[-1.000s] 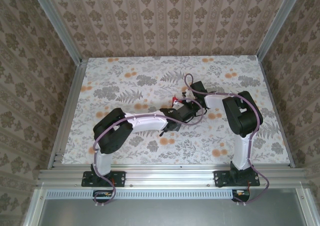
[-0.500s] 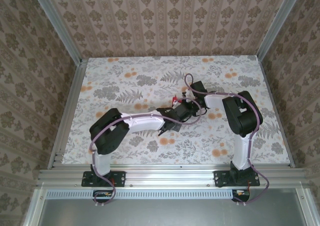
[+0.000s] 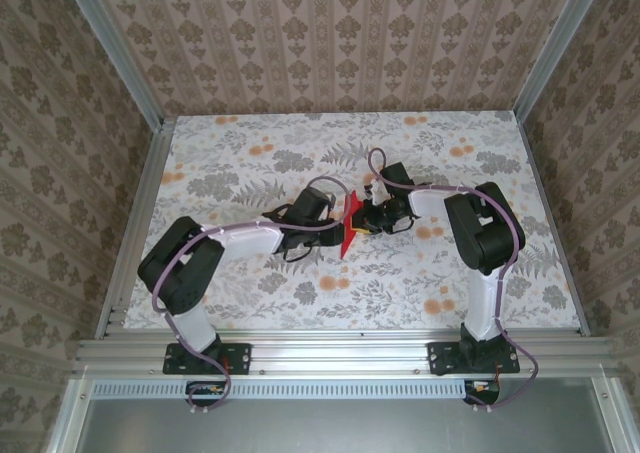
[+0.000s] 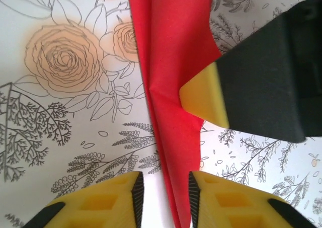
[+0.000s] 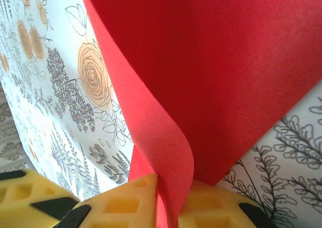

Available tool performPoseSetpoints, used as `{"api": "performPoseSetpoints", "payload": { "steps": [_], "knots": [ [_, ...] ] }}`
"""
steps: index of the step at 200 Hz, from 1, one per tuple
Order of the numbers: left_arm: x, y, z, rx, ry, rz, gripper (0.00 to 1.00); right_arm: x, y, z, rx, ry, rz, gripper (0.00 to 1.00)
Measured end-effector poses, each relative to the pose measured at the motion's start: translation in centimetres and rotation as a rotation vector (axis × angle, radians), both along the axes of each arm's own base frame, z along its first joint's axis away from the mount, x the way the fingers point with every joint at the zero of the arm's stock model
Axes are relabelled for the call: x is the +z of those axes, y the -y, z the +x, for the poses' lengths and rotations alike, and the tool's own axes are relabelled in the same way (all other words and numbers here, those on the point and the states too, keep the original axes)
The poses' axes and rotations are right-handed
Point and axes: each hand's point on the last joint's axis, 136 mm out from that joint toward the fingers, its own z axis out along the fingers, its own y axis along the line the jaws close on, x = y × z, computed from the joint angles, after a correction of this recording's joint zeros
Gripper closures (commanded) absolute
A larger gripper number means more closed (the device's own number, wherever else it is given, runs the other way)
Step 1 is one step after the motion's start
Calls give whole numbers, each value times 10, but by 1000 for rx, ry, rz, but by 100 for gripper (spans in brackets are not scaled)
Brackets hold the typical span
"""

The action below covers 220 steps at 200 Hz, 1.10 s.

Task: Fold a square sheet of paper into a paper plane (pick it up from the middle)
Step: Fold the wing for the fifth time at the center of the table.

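Observation:
The red paper plane (image 3: 349, 225) is a narrow pointed dart with a centre crease, standing on edge at mid-table. My right gripper (image 3: 364, 216) comes at it from the right and is shut on it. In the right wrist view the yellow fingers (image 5: 133, 200) pinch a curled red layer (image 5: 226, 77). In the left wrist view the dart (image 4: 173, 62) runs down between my left gripper's (image 4: 166, 200) fingers. Its narrow end lies close to the right pad (image 4: 194, 193), with a clear gap to the left one, so the left gripper is open. The right gripper's yellow fingertip (image 4: 204, 99) presses the dart's side.
The table wears a floral cloth (image 3: 250, 163) of grey leaves and orange roses. Aluminium rails (image 3: 135, 223) edge it left, right and front, and patterned wallpaper panels (image 3: 330, 43) close the back and sides. Both arm bases sit at the near edge.
My left arm has swung its wrist back to the left, uncovering the red dart. The dart now stands up in the right gripper's hold.

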Motion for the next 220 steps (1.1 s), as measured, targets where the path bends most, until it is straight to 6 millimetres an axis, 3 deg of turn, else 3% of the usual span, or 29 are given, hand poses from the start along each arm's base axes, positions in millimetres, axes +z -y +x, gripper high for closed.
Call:
{"api": "performPoseSetpoints", "payload": {
  "steps": [66,220],
  "knots": [
    [-14,23,2,-3,-116,-159,85,0,0,0,1,-3,-1,84],
    [-11,29,2,-25,-123,-159,85,0,0,0,3,-3,-3,84]
  ]
}}
